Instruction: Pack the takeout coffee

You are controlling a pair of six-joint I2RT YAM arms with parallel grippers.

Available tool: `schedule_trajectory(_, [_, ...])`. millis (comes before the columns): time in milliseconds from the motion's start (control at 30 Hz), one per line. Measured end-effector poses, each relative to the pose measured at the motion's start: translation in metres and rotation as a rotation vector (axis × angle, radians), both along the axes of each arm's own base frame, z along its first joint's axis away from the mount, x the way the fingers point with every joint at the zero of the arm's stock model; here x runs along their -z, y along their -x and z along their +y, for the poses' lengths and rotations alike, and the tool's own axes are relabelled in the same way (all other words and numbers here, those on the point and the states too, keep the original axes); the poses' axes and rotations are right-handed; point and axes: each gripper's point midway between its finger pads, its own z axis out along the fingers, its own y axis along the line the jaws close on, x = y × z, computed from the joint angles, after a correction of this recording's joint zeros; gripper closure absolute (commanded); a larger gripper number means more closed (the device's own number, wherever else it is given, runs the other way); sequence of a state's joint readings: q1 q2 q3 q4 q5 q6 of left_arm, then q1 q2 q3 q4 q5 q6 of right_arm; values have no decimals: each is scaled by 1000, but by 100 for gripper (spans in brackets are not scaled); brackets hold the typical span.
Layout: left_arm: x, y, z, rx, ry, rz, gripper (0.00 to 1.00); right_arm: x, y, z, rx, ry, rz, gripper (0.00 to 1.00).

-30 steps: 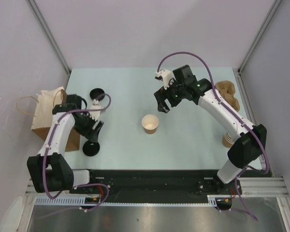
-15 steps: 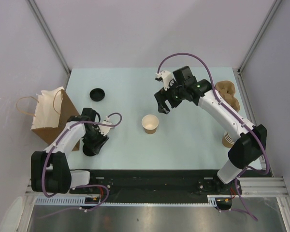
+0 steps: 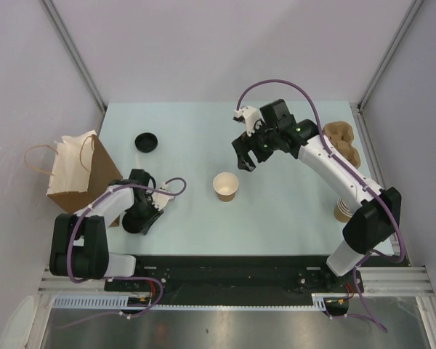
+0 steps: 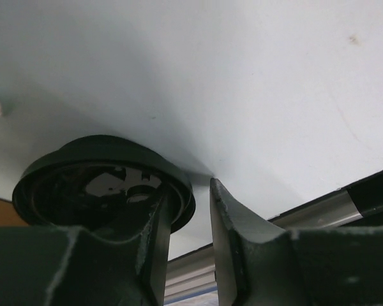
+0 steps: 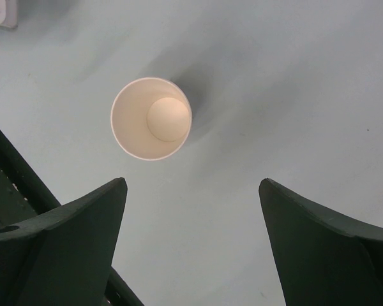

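Observation:
A single kraft-brown paper cup (image 3: 226, 186) stands open and lidless mid-table; no lidded cup shows. In the right wrist view the cup (image 5: 151, 118) is empty, ahead of the jaws. My right gripper (image 3: 245, 156) hovers just behind the cup, open wide and empty (image 5: 191, 185). A loose black lid (image 3: 129, 225) lies near the front left edge. My left gripper (image 3: 139, 216) is down on it. In the left wrist view (image 4: 191, 191) the jaws stand narrowly apart with the rim of the lid (image 4: 96, 185) between them. A second black lid (image 3: 146, 141) lies farther back.
The brown paper bag (image 3: 73, 171) stands open at the left edge, touching my left arm. A moulded pulp carrier (image 3: 341, 139) sits at the far right. A stack of nested lidless cups (image 3: 343, 209) stands at the right, beside my right arm.
My left gripper has dropped from beside the bag down toward the front edge onto the near black lid. The right arm and the cup have not moved.

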State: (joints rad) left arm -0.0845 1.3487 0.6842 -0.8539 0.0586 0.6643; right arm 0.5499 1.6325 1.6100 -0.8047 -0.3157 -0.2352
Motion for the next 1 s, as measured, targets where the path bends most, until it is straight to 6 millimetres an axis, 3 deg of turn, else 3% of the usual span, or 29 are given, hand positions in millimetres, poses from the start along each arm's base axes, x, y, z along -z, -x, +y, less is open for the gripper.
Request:
schedule_trajectory(133, [5, 2, 2, 6, -18, 9, 80, 0, 0, 0, 0, 0, 0, 10])
schedule_trajectory(233, [5, 2, 3, 9, -21, 10, 94, 0, 0, 0, 0, 0, 0, 10])
schedule_trajectory(400, [-14, -1, -11, 22, 46, 24, 100, 0, -2, -4, 5, 4, 7, 12])
schedule_trajectory(500, [-46, -18, -30, 45, 134, -30, 100, -1, -9, -12, 12, 8, 12, 13])
schedule_trajectory(667, [-126, -45, -79, 106, 379, -145, 100, -8, -25, -34, 18, -18, 35, 14])
schedule_trajectory(833, [-204, -49, -136, 161, 693, -216, 100, -38, -37, -43, 11, -121, 18, 18])
schedule_trajectory(1000, [-268, -35, -184, 192, 1032, -346, 100, -51, -26, -27, -24, -287, 111, 23])
